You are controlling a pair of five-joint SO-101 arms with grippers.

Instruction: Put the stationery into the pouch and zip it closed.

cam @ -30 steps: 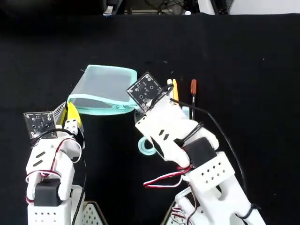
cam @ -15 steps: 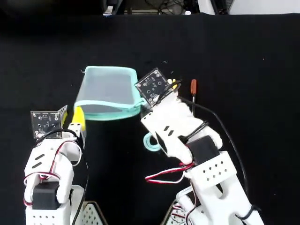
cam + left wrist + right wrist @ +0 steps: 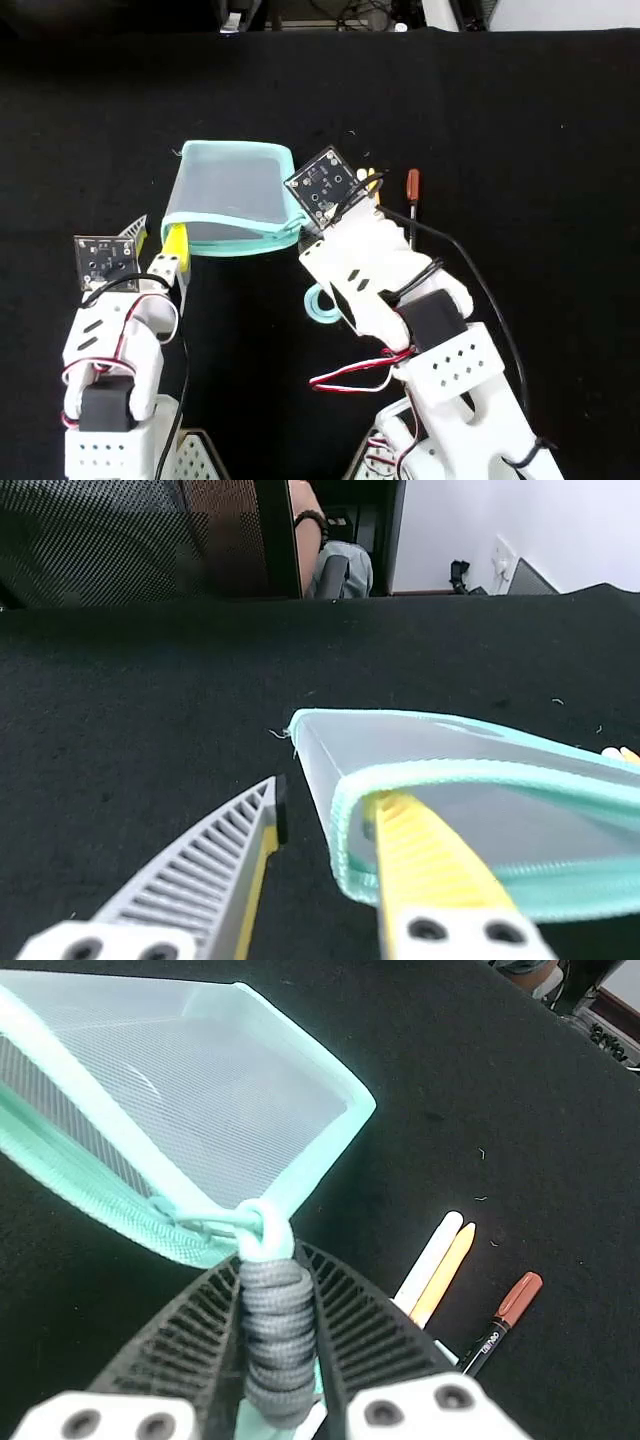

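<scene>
A teal mesh pouch (image 3: 232,190) is held up by its strap over the black table with its zip mouth facing the arms. My left gripper (image 3: 158,230) is open at the pouch's near left corner. Its yellow finger (image 3: 425,855) sits inside the pouch mouth (image 3: 350,790) and its grey finger (image 3: 205,865) outside above the cloth. My right gripper (image 3: 268,1260) is shut on the zipper pull strap (image 3: 268,1335) at the pouch's right end (image 3: 335,1110). The strap's teal loop (image 3: 321,304) trails beside the right arm. A white pen (image 3: 430,1255), an orange pen (image 3: 447,1268) and a brown-capped pen (image 3: 508,1307) lie right of the pouch.
The pens (image 3: 372,181) and the brown-capped pen (image 3: 411,198) lie partly under the right arm's wrist. Black cloth (image 3: 520,150) covers the table, with open room behind and right of the pouch. Cables trail from the right arm (image 3: 440,350).
My left gripper has opened partway at the pouch mouth. My right gripper has shifted slightly right and away with the strap, and the pouch moved with it.
</scene>
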